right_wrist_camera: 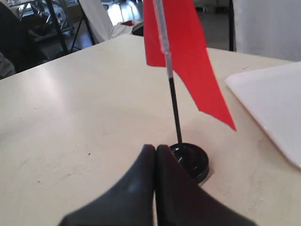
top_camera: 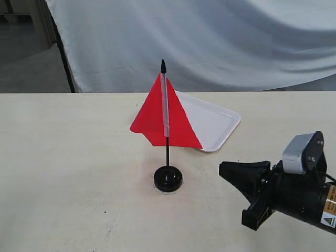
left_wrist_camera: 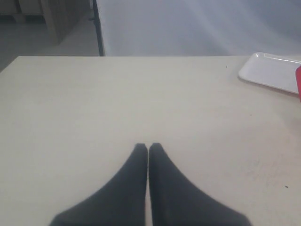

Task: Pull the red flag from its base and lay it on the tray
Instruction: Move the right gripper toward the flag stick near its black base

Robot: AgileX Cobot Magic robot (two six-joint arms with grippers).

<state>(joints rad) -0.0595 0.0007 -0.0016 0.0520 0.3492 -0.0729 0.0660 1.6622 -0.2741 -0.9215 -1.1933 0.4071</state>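
The red flag (top_camera: 176, 118) stands upright on its thin black pole in the glossy black base (top_camera: 168, 179) at the middle of the table. Behind it to the right lies the white tray (top_camera: 215, 123), with nothing on the part I can see. My right gripper (top_camera: 223, 170) is shut and hovers well above the table, right of the base, pointing at it. In the right wrist view the shut gripper (right_wrist_camera: 155, 148) sits just short of the base (right_wrist_camera: 193, 159), below the flag (right_wrist_camera: 188, 52). My left gripper (left_wrist_camera: 148, 146) is shut over bare table, outside the exterior view.
A white cloth backdrop (top_camera: 210, 42) hangs behind the table's far edge. The left wrist view catches the tray (left_wrist_camera: 270, 70) and a sliver of red flag (left_wrist_camera: 298, 82) at its border. The tabletop (top_camera: 68, 157) is pale beige.
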